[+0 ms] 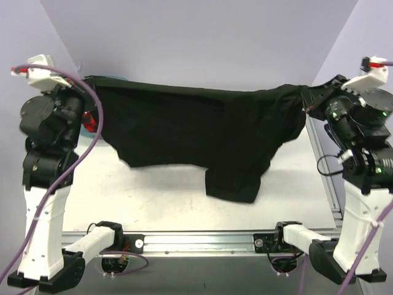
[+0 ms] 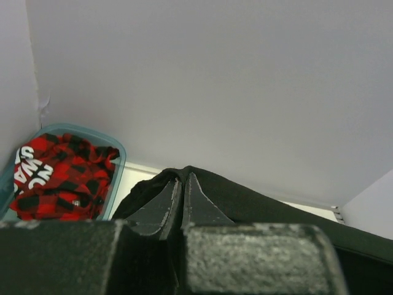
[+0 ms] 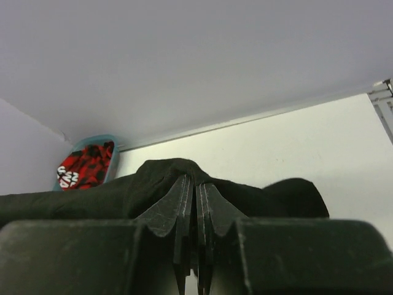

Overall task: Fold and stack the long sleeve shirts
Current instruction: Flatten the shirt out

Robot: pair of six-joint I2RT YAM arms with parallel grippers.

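A plain black long sleeve shirt (image 1: 196, 132) hangs stretched above the table between my two grippers, its lower part sagging down at centre right. My left gripper (image 1: 87, 83) is shut on the shirt's left end; in the left wrist view the black cloth (image 2: 245, 200) bunches over the closed left gripper (image 2: 182, 178). At the right end my right gripper (image 1: 307, 98) is likewise shut on the shirt. Black fabric (image 3: 159, 175) drapes over the tips of the right gripper (image 3: 195, 181) in the right wrist view. A red and black plaid garment (image 2: 58, 178) lies in a teal basket.
The teal basket (image 2: 116, 178) stands at the far left of the table, behind the left arm; the right wrist view shows the teal basket (image 3: 113, 150) at far left too. A metal rail (image 1: 202, 239) runs along the near table edge. The white tabletop (image 1: 159, 190) lies under the hanging shirt.
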